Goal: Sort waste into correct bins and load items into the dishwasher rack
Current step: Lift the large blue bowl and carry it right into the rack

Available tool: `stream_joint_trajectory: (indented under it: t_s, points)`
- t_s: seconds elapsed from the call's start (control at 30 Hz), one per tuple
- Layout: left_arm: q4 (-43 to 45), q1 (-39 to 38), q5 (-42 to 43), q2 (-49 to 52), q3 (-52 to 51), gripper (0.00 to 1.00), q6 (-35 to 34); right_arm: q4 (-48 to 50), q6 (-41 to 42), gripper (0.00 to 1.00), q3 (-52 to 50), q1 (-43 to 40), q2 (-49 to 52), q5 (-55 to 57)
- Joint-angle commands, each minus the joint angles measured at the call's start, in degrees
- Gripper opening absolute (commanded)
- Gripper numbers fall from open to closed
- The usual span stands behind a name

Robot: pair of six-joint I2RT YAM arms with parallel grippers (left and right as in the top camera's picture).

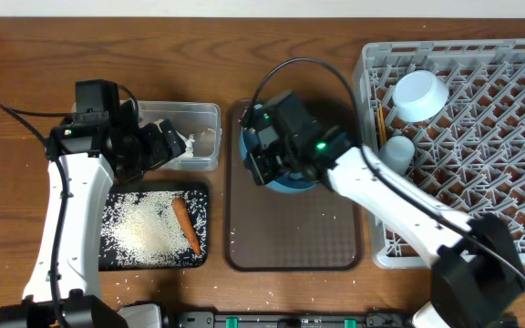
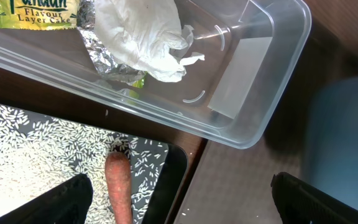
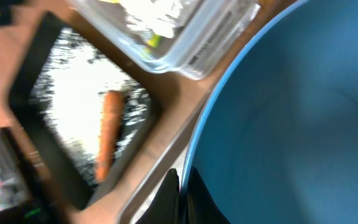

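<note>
The left gripper [image 1: 169, 146] hangs wide open over the near edge of the clear tub [image 1: 210, 114] and holds nothing. In the tub lie the white tissue [image 2: 145, 37] and the snack wrapper [image 2: 33, 12]. Just beside it, the black tray [image 1: 153, 266] holds the rice [image 1: 139, 228] and the carrot [image 1: 186, 226]. In the middle, over the far end of the brown tray [image 1: 290, 237], the right gripper [image 3: 180, 193] is pinched tight on the rim of the light-blue bowl [image 3: 291, 124]. On the right, the light-blue cup [image 1: 419, 94] and the white-pink cup [image 1: 396, 153] sit in the grey rack [image 1: 481, 155].
</note>
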Motion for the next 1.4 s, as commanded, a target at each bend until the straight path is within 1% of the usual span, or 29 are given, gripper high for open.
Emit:
stream_joint_trajectory:
  t_s: [0.0, 0.13, 0.23, 0.5, 0.67, 0.77, 0.87, 0.97, 1.07, 1.2, 1.3, 1.37]
  points:
    - [-0.2, 0.2, -0.5, 0.0, 0.3, 0.94, 0.6, -1.6, 0.3, 0.01, 0.0, -4.4, -4.4, -8.9]
    - [-0.2, 0.2, -0.5, 0.0, 0.3, 0.94, 0.6, -3.7, -0.2, 0.01, 0.0, -10.8, -7.4, -16.5]
    - [-0.2, 0.2, -0.5, 0.0, 0.3, 0.94, 0.6, -3.8, -2.3, 0.01, 0.0, -16.2, -9.4, -24.8]
    - [-0.2, 0.2, -0.5, 0.0, 0.3, 0.94, 0.6, -4.5, -4.6, 0.01, 0.0, -32.5, -13.2, -45.2]
    - [-0.2, 0.2, -0.6, 0.0, 0.3, 0.94, 0.6, -7.7, -4.7, 0.01, 0.0, -44.2, -14.1, -50.4]
    - [-0.2, 0.2, -0.6, 0.0, 0.3, 0.94, 0.6, -11.3, -8.2, 0.01, 0.0, -50.9, -14.1, -54.1]
    - [-0.2, 0.2, -0.6, 0.0, 0.3, 0.94, 0.6, -16.1, -11.3, 0.01, 0.0, -56.6, -14.1, -54.6]
    - [-0.2, 0.2, -0.5, 0.0, 0.3, 0.94, 0.6, -21.9, -16.9, 0.01, 0.0, -61.7, -14.1, -54.3]
    - [-0.2, 0.2, -0.5, 0.0, 0.3, 0.94, 0.6, -27.6, -21.4, 0.01, 0.0, -66.2, -14.1, -51.3]
    - [-0.2, 0.2, -0.5, 0.0, 0.3, 0.94, 0.6, -32.8, -26.2, 0.01, 0.0, -69.8, -14.1, -45.0]
    - [-0.2, 0.2, -0.5, 0.0, 0.3, 0.94, 0.6, -34.2, -26.7, 0.01, -0.1, -71.0, -14.1, -37.9]
    - [-0.2, 0.2, -0.5, 0.0, 0.3, 0.94, 0.6, -34.5, -26.6, 0.01, -0.1, -71.1, -14.1, -35.0]
